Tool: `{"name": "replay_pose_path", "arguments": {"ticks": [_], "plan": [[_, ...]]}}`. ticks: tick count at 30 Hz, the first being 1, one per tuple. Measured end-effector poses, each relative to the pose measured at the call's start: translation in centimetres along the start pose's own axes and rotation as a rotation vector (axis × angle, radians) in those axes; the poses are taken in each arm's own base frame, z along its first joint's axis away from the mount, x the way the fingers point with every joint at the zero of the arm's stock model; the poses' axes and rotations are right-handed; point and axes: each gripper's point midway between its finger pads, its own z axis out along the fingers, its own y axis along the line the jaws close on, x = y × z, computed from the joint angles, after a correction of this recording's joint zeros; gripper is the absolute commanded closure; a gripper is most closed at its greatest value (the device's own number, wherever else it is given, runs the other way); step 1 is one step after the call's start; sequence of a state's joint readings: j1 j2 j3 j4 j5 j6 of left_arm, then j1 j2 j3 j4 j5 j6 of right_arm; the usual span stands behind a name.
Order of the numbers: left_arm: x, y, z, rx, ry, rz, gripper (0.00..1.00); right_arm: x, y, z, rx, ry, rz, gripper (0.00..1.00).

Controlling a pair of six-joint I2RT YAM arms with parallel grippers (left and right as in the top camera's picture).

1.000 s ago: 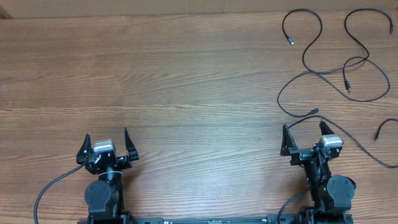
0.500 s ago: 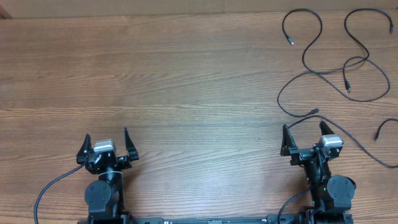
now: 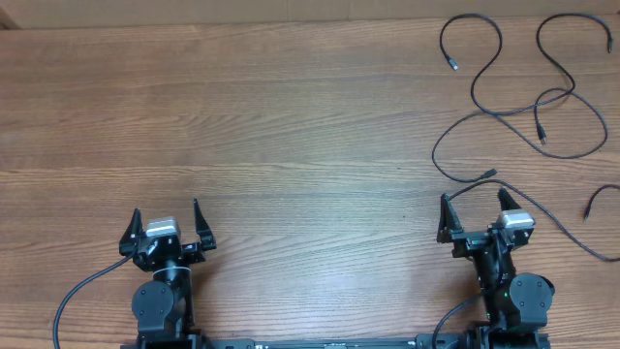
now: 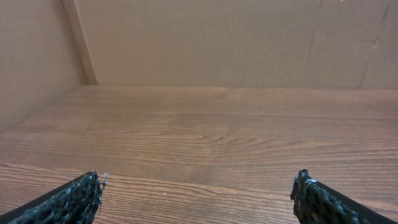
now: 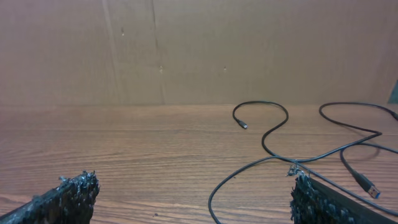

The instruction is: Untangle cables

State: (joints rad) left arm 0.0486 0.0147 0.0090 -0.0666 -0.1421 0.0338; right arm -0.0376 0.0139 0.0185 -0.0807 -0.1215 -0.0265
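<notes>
So, starting at the near edge of the wooden table (image 3: 291,126): both arms sit parked side by side, well apart from each other. The left gripper (image 3: 165,211) has its jaws spread wide with nothing between them. From its wrist cam the left gripper (image 4: 198,180) just frames bare wood grain on the table (image 4: 211,124).

The right gripper (image 3: 473,199) is the same deal, jaws wide apart and not holding anything. One strand of the cables (image 3: 557,92) does run right past its fingertips in the overhead view. In the right wrist view that strand is out of sight, below the frame. It's not touching, just lying underneath.

Moving out from there, the cables are all over on the right side of the table, in front of the right arm and nowhere near the left one. They're thin black cords in loose curves that cross each other in a few spots, more of a sprawl than a tight knot. A plug end (image 3: 491,174) lies just beyond the right gripper. Another plug (image 3: 588,211) sits near the right edge, its cord running out of frame.

Farther back, the cables (image 5: 262,102) make a round loop ending in a small plug (image 5: 243,125). Behind everything there's a plain cardboard wall (image 5: 186,50) along the far edge.
</notes>
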Motion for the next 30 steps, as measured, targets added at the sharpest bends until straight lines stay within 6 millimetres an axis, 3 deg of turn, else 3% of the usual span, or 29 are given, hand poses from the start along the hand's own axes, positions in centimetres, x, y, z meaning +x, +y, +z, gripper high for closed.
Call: {"name": "replay_pose_path", "arguments": {"ticks": [30], "plan": [[0.0,0.0,0.0,0.0,0.0,0.0,0.01,0.18,-0.88,-0.03,0.051,0.008,-0.066,0.0]]}}
